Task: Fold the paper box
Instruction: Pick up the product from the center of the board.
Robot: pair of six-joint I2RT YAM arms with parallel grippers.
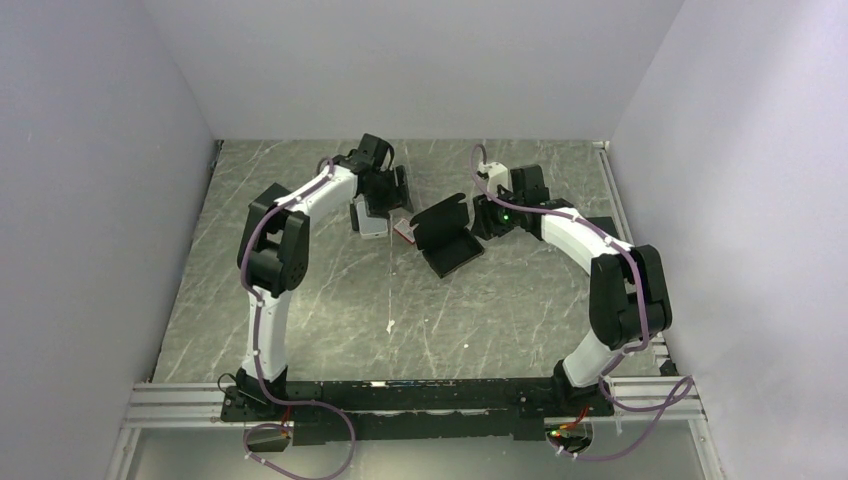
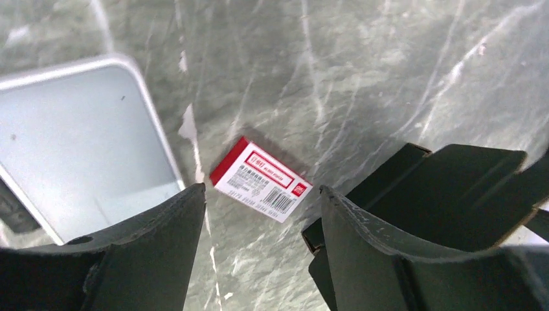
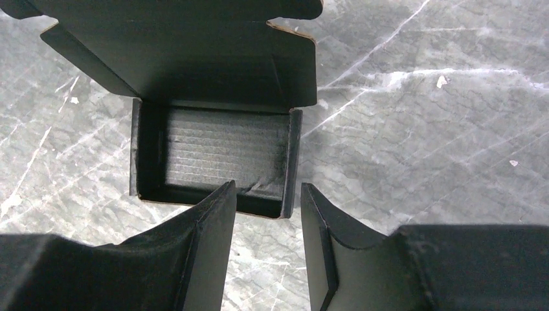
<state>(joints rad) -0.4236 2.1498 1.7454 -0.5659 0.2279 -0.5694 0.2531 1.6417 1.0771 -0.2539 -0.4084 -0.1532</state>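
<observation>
The paper box (image 1: 446, 236) stands on the table as a black tray with its lid (image 3: 188, 52) raised behind it. In the right wrist view the tray's ribbed floor (image 3: 220, 152) lies bare. My right gripper (image 3: 267, 186) hovers just off the tray's near right corner, open, with that corner in view between its fingers. It comes in from the box's right side (image 1: 482, 216). My left gripper (image 2: 261, 189) is open and holds nothing, hanging over the table left of the box (image 2: 453, 194). Its own place in the top view is beside the box's left edge (image 1: 393, 203).
A small red and white barcoded carton (image 2: 262, 178) lies flat between the left fingers' line of sight and the box, also seen as a carton (image 1: 403, 229). A silver-grey case (image 2: 78, 142) lies to its left. Walls enclose the table on three sides.
</observation>
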